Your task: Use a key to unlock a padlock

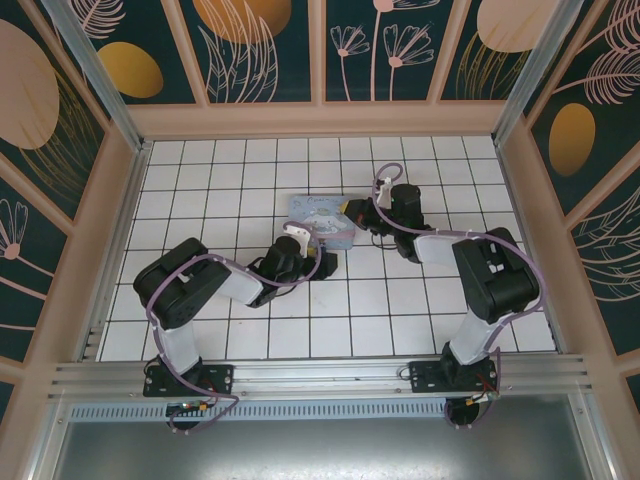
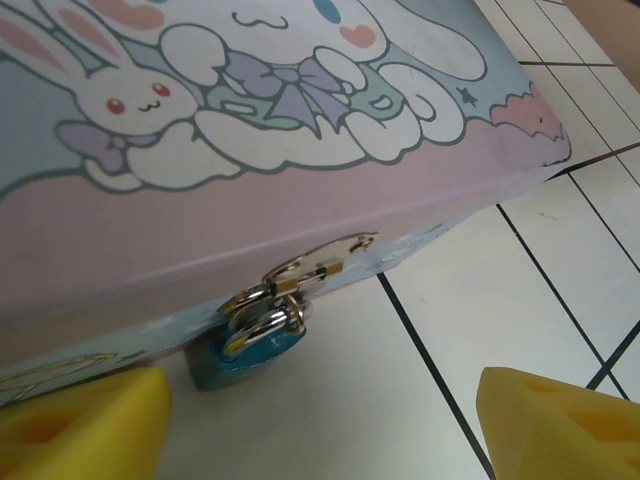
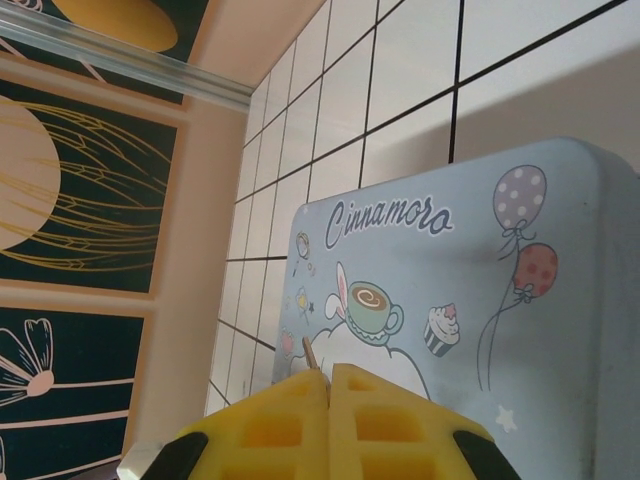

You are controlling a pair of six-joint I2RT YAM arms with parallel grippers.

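**Padlock on the hasp, key pinched in the right pads**

Mid-floor on the white tiled floor (image 2: pixel 480 330): a pastel blue and pink rectangular cartoon tin (image 2: pixel 400 190), lid printed with white rabbits and a lilac bow.

On the tin's front wall, seen from the left wrist: a tiny padlock (image 2: pixel 245 350) with a bluish body and a silvery-gold shackle. Hooked through a small silver metal hasp (image 2: pixel 315 262) that folds down from the lid's edge. Shackle closed through the hasp loop. Body hanging tilted, lower corner down at the tile; touching or just clear of it, impossible to tell.

Left gripper (image 2: pixel 320 425): facing the padlock from the near side, yellow foam fingers (image 2: pixel 80 425) spread wide apart, one at each lower corner of the wrist view. Nothing between them, padlock ahead of the gap and closer to the left-hand pad. Not touching lock or tin.

Right gripper (image 3: pixel 327 380): over the lid at the tin's right end, above the "Cinnamoro" lettering, the balloons and the cup drawing. Yellow waffle pads pressed tight together. Poking out of the seam at the tips: a tiny thin dark metal key (image 3: pixel 312 357), clamped there, with just a short sliver showing. Held over the lid and well apart from the padlock on the front wall.

In the top view, both arms reaching in toward the tin, left from the near-left side, right from the right.
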